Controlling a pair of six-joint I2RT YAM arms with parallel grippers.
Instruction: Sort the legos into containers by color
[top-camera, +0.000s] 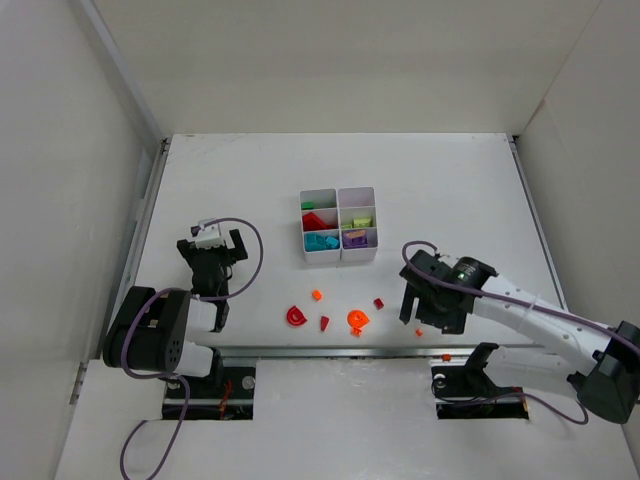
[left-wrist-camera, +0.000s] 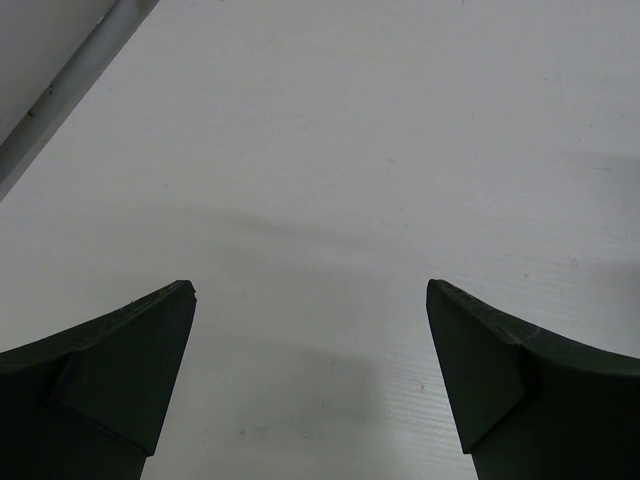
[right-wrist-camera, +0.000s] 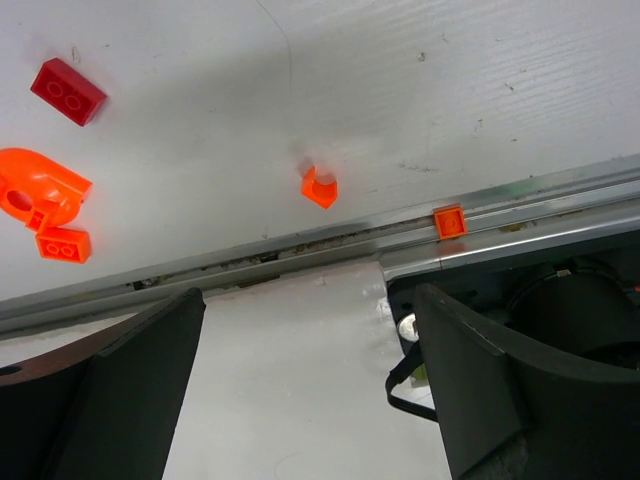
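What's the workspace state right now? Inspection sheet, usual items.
Surface: white table, metal rail along the near edge.
Job's things: white organiser mid-table, holding green, red, teal, lime and purple pieces. Loose near the front are a red curved piece, an orange round piece, a red brick and a few small red or orange bits. One orange tile sits on the rail.
Clutter: nothing seen.
Grippers: left gripper open over bare table; right gripper open, nothing between its fingers.
Cables: purple cable looped at each arm.
Surroundings: white walls on three sides.
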